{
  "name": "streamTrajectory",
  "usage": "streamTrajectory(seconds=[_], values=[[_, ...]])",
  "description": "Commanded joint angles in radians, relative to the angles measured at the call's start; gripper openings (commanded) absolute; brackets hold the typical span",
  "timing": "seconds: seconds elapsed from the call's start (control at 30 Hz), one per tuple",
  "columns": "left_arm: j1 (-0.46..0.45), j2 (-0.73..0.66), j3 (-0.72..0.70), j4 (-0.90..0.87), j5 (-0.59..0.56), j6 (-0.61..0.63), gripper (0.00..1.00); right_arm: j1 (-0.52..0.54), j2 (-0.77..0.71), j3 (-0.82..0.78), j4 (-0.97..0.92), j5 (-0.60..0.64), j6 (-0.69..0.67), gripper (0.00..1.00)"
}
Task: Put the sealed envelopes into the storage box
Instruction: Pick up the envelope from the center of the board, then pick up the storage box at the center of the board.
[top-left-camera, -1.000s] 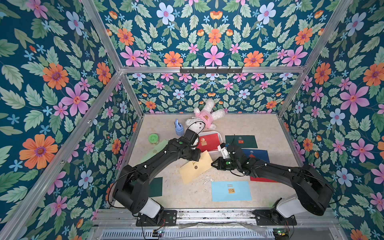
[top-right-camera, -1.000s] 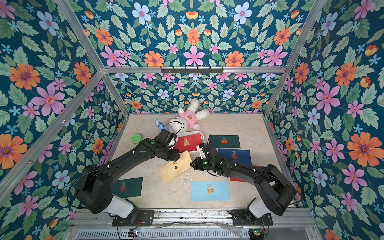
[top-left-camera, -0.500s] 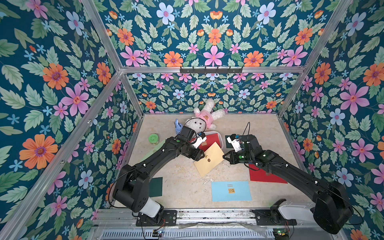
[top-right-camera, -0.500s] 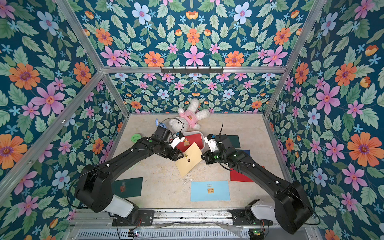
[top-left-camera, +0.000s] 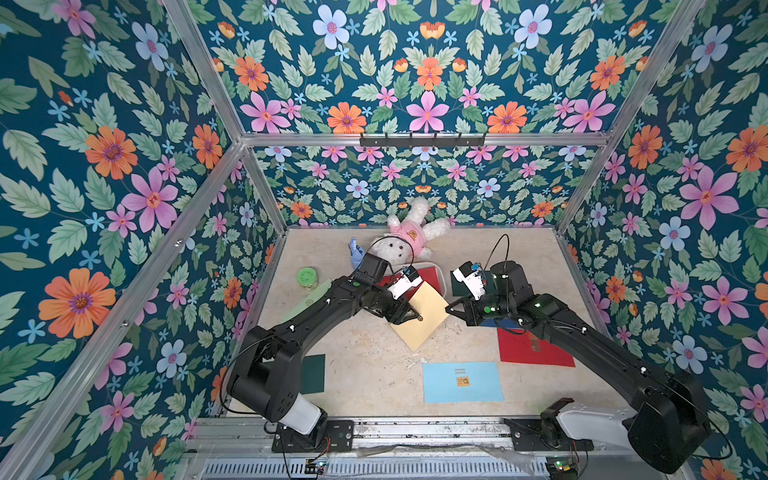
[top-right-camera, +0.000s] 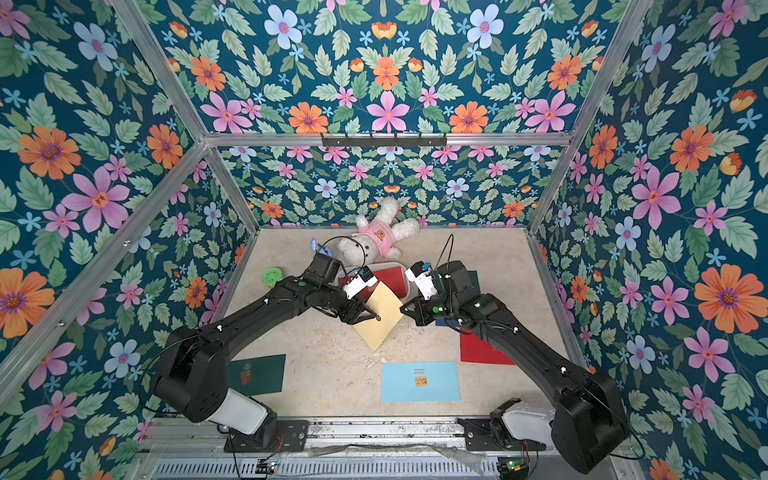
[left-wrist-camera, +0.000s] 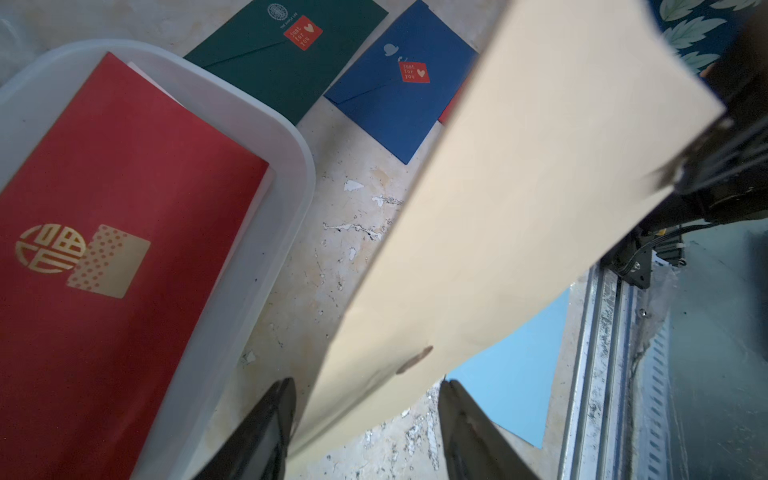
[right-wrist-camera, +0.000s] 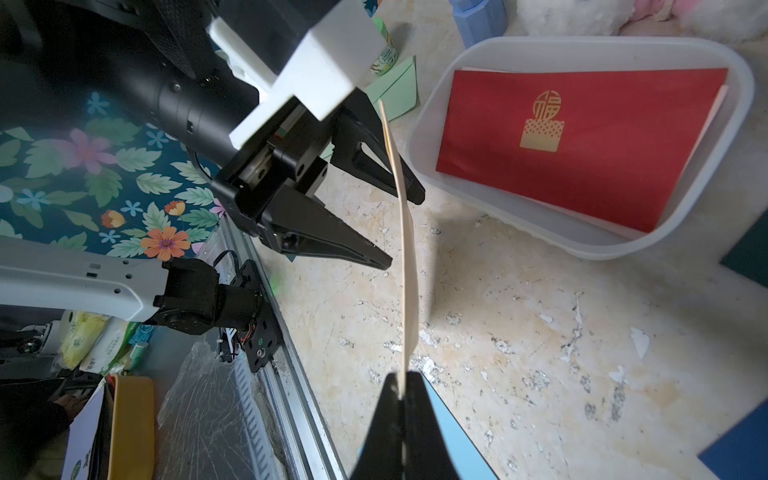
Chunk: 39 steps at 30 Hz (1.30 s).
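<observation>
Right gripper (right-wrist-camera: 401, 395) has its fingers pinched tight on a corner of the yellow envelope (right-wrist-camera: 405, 249), held up on edge just beside the storage box (right-wrist-camera: 424, 137). Left gripper (right-wrist-camera: 405, 230) fingers are spread apart on either side of that envelope, not closed on it. A red envelope (right-wrist-camera: 582, 141) already lies inside the box.

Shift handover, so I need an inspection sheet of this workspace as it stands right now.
Surface: beige tabletop, chipped and flaked.
Job's things: red envelope in storage box; yellow envelope lifted; light blue envelope on the table.
Clutter: plush rabbit, green-lidded jar.
End effectors: right end effector shut on yellow envelope; left end effector open around it.
Cables: black loop at the right wrist.
Surroundings: floral walls.
</observation>
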Motion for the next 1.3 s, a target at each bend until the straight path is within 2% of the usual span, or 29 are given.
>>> streamTrajectory(seconds=[0.0,0.23,0.53,0.63,0.73,0.8,0.93,1.13,1.27], values=[[-0.003,-0.021,-0.012,0.03,0.086,0.007,0.56,-0.005,0.022,0.024,0.019,-0.017,-0.028,0.0],[-0.003,-0.07,-0.038,0.045,0.096,-0.009,0.31,-0.017,0.091,0.073,0.043,-0.024,-0.037,0.0],[-0.003,-0.089,-0.03,0.015,-0.031,-0.029,0.0,-0.051,0.11,0.076,0.031,-0.023,-0.063,0.0],[-0.003,-0.08,-0.014,-0.015,-0.067,-0.03,0.0,-0.066,0.107,0.068,0.03,-0.017,-0.064,0.09],[-0.003,-0.073,0.013,-0.062,-0.102,-0.021,0.0,-0.093,0.115,0.069,0.008,0.011,-0.078,0.31],[-0.003,-0.067,0.042,-0.109,-0.134,-0.01,0.0,-0.122,0.126,0.075,-0.013,0.041,-0.088,0.4],[-0.003,-0.043,0.129,-0.229,-0.206,0.002,0.0,-0.171,0.172,0.097,-0.012,0.065,-0.078,0.43],[-0.001,0.019,0.287,-0.392,-0.372,-0.055,0.0,-0.172,0.33,0.189,0.031,0.221,0.067,0.46],[0.003,0.019,0.34,-0.415,-0.476,-0.104,0.0,-0.155,0.452,0.256,0.04,0.304,0.139,0.47]])
